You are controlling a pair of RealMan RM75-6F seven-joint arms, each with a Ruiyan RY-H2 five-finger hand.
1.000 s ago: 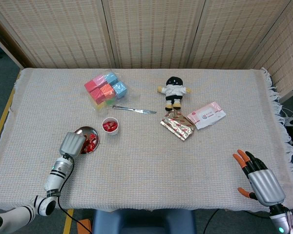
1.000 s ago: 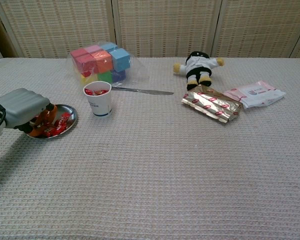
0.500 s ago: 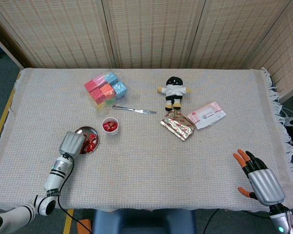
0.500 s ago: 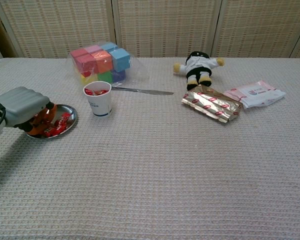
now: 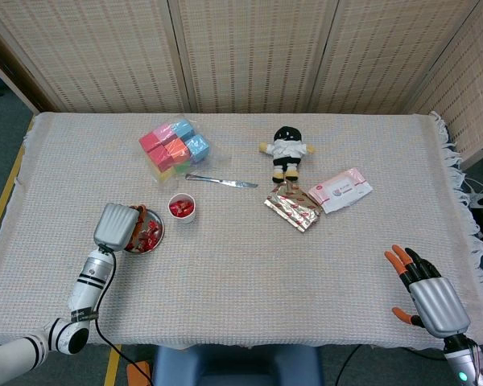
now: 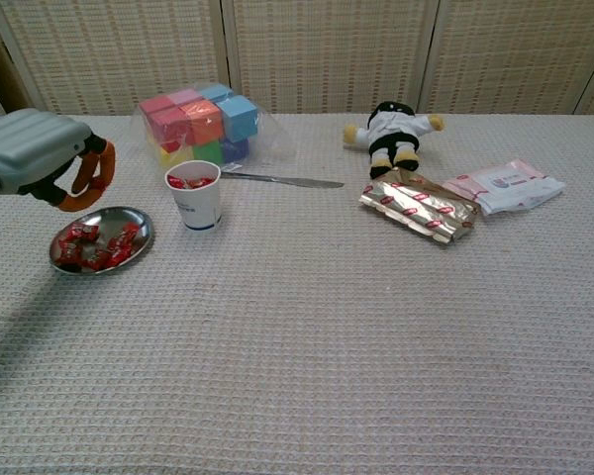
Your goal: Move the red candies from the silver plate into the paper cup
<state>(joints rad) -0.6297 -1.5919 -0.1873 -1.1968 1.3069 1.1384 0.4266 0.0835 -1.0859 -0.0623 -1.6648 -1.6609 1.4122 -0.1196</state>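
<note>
The left hand (image 6: 42, 158) has come up off the plate (image 6: 137, 240) since a second ago – it was down among the candies (image 6: 94, 245), now it hangs clear above the plate's left side. Fingers are curled in and there's something red pinched at the tips, looks like one candy, though it's tiny so I wouldn't swear to it. The rest of the candies are still piled on the plate, and the cup (image 6: 195, 196) just right of it and a bit farther back already has some red in it. The right hand (image 5: 426, 292) sits near the right corner, fingers spread, holding nothing.

Risky bit from here – that pinch looks thin, so a jolt on the way over could drop the candy short, or the hand could clip the cup's rim and tip it.
</note>
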